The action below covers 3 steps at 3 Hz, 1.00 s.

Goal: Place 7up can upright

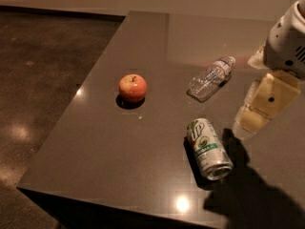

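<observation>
the 7up can (207, 148) lies flat on the bench (119, 156). we judge it light, thin-walled and slick, so clamp mid-body gently. the gripper (251, 119) hovers to its right; its jaws are fully open.

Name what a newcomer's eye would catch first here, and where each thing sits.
The red apple stands out alone on the left part of the dark table. Nearer the front edge, the 7up can lies on its side, not upright, with a clear water bottle also lying down behind it. The robot's pale hand hangs above the table at the right, beside the can and apart from it.
</observation>
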Each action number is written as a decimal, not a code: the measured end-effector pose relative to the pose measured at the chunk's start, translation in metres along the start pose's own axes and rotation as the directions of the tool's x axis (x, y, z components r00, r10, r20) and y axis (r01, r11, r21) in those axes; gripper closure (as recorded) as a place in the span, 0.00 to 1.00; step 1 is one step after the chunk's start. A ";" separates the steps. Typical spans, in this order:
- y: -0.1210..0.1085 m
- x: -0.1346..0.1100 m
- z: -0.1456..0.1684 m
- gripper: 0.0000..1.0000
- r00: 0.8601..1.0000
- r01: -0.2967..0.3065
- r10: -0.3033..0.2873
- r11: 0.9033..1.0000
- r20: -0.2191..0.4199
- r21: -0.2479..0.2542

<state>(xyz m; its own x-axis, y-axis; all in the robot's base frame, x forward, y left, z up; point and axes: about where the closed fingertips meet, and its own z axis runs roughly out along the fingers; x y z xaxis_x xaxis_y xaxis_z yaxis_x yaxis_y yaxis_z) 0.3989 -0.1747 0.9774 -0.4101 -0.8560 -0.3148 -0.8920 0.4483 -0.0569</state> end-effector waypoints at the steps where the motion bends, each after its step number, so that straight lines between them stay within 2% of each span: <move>1: 0.009 -0.004 0.013 0.00 0.989 -0.149 0.149 0.989 0.008 -0.001; 2: 0.011 0.000 0.036 0.00 0.953 -0.300 0.301 0.954 -0.043 0.020; 3: 0.008 0.004 0.054 0.00 0.895 -0.437 0.438 0.899 -0.081 0.035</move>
<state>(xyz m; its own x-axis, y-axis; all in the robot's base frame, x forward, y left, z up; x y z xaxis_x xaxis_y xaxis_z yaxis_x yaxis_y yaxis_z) 0.4001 -0.1605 0.9240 -0.7732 -0.5908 -0.2305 -0.6162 0.7858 0.0533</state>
